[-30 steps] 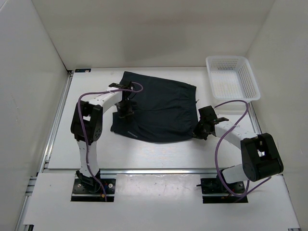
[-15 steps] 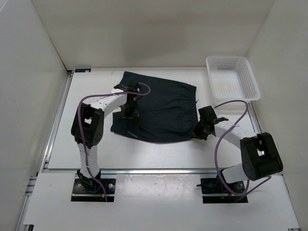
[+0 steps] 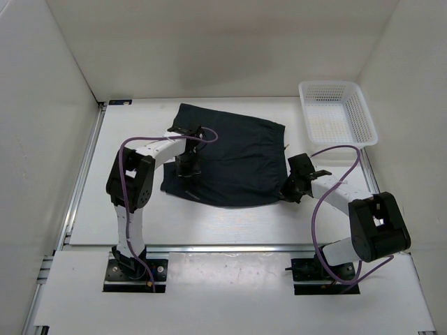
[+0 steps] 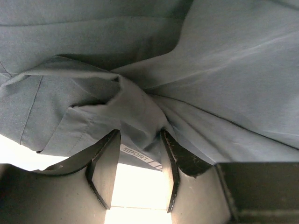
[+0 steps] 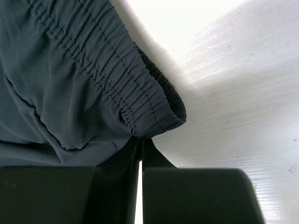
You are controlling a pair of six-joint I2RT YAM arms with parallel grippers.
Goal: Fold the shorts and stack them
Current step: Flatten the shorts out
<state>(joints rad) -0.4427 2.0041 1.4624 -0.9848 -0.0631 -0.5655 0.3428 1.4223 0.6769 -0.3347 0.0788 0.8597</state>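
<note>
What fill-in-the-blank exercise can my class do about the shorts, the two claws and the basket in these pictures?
1. The label on the shorts, seen between the fingers of the left claw, reads ____.
2. The right claw is shut on a corner of the gathered elastic ____ of the shorts.
3. The white basket stands at the far ____ corner of the table.
Missing words: SPORT; waistband; right.
</note>
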